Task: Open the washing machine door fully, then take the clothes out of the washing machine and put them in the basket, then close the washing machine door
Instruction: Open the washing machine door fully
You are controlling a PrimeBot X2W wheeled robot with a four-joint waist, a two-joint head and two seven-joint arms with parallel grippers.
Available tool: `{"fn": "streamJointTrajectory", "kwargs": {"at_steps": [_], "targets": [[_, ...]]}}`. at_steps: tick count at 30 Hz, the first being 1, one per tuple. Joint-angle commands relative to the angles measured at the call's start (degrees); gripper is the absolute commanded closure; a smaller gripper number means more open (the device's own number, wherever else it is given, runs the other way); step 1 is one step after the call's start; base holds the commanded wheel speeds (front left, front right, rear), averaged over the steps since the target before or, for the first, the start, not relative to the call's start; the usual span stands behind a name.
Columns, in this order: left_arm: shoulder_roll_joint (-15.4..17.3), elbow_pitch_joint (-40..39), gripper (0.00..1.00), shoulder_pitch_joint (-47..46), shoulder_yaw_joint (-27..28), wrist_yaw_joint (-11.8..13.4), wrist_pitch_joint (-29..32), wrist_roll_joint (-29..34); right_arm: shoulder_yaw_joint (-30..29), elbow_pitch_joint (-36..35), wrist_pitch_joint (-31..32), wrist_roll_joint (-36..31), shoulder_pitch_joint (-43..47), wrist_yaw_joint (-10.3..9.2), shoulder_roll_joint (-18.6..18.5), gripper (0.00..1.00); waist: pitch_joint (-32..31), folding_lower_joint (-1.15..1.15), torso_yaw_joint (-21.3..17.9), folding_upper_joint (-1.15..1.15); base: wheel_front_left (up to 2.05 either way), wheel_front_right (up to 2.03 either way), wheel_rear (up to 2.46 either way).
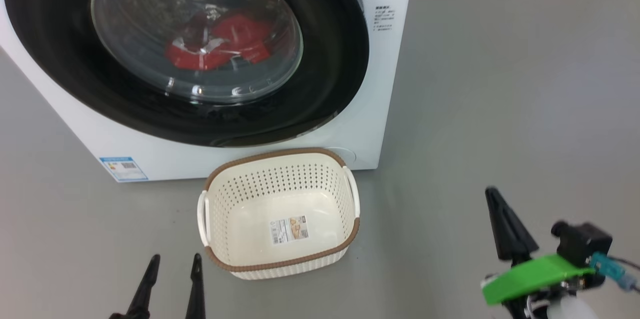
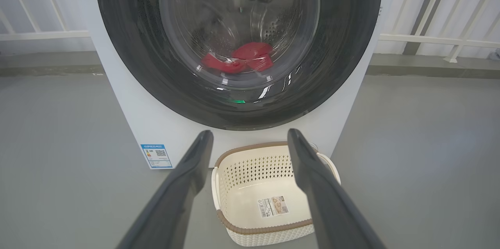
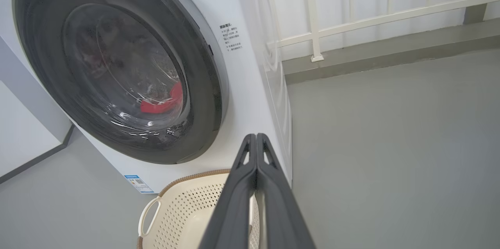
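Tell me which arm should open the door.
Likely right: the right claw, shut, points near the door's right edge, where the rim seems slightly proud. The left claw, open, sits low beside the basket.

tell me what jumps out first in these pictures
The closed washing machine door, a glossy black ring at the head view's upper left, strikes first, with bright red clothes behind its glass. Just below, on the grey floor, sits the empty cream basket.
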Motion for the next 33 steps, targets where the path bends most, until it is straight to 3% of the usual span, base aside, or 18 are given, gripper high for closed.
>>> {"fn": "streamJointTrajectory", "kwargs": {"at_steps": [1,11,17,25,29,33], "targets": [[0.48,-1.27,0.00,-3.06,1.08,-0.07,-0.71,0.22,1.87,-1.58,-0.68,2.26,-4.55,-0.05,-0.27,1.00,1.55,0.00,1.02,0.00,0.00,0.00,0.00],[0.48,-1.06,0.00,-6.77,-2.63,-0.07,-0.71,-0.22,3.32,0.09,-0.68,14.09,-15.85,-0.05,-0.39,1.00,6.75,0.00,4.37,0.00,0.00,0.00,0.00],[0.48,-0.79,0.00,-9.41,-4.91,0.34,-0.71,-1.11,4.97,0.67,-0.68,22.80,-22.77,-0.05,-3.09,1.00,9.99,0.00,6.84,0.00,0.00,0.00,0.00],[0.48,-0.61,0.00,-11.91,-6.75,0.80,-0.71,-2.00,8.02,-0.83,0.42,42.38,-31.41,-0.05,-7.69,1.00,13.34,0.00,9.09,0.00,0.00,0.00,0.00],[0.48,-0.65,0.00,-13.30,-7.56,1.02,-0.71,-2.45,8.01,-3.18,5.21,54.26,-35.45,-0.05,-9.87,1.00,15.11,0.00,9.97,0.00,0.00,0.00,0.00],[0.48,-0.62,0.00,-14.40,-8.31,1.28,-0.71,-2.97,7.16,-4.03,10.06,61.27,-38.70,-0.05,-12.17,1.00,16.73,0.00,10.67,0.00,0.00,0.00,0.00]]}}
